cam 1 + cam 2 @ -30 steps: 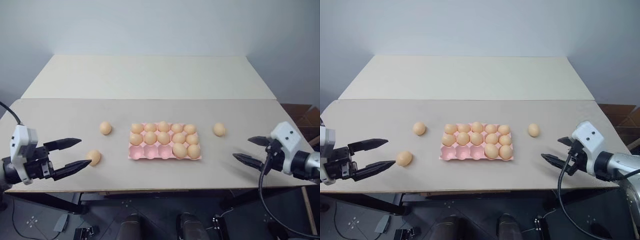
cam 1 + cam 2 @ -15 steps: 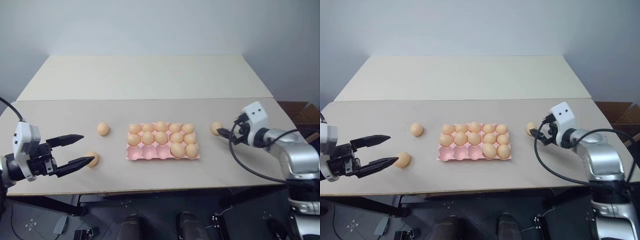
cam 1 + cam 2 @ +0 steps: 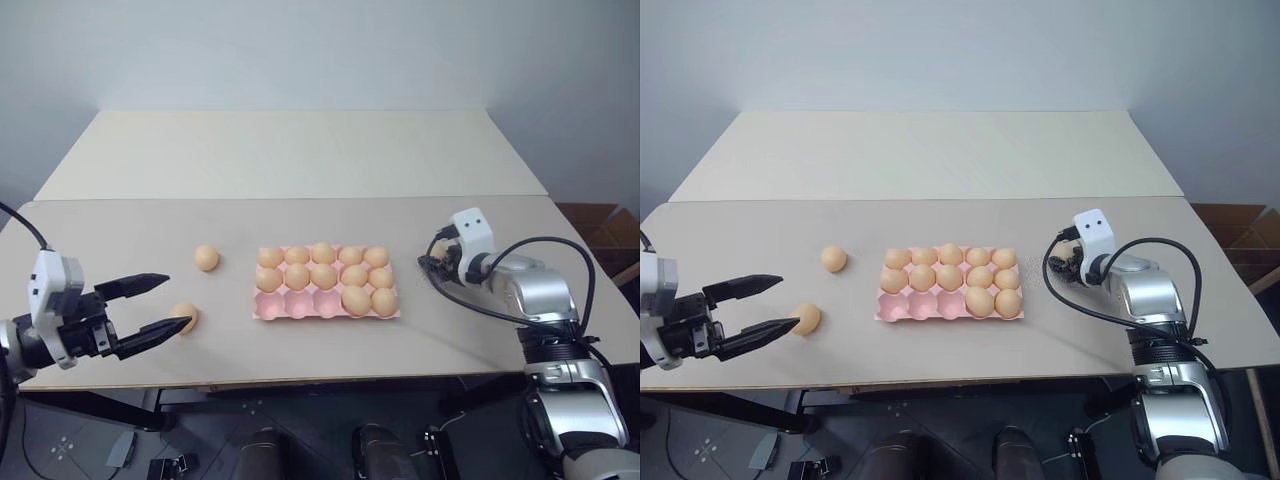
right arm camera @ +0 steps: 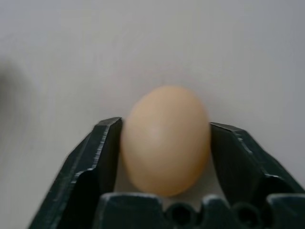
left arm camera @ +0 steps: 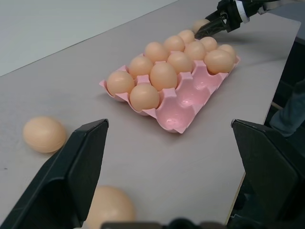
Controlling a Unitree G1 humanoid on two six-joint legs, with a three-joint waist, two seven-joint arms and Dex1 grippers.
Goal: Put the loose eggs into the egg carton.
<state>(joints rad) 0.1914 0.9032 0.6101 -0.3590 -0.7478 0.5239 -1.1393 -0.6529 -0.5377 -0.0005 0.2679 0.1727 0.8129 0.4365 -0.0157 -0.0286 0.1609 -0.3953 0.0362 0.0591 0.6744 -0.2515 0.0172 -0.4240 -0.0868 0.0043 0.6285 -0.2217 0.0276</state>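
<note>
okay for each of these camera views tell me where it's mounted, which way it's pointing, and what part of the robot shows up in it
Left and right eye views: on the head, looking forward and down at the table; both arms show.
Left wrist view: along the open left end effector toward the egg carton.
Right wrist view: along the right end effector, fingers either side of a loose egg.
Shared: the left wrist view also catches the right end effector at that egg.

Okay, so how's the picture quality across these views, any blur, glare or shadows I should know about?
Head views: even, soft light, no glare; the pink moulded egg carton and the grey-beige tabletop are sharp. Left wrist view: the near tan-orange egg beside the left gripper is soft. Right wrist view: the tan-orange egg between the right gripper fingers is blurred, with a dim shadow on the table.
</note>
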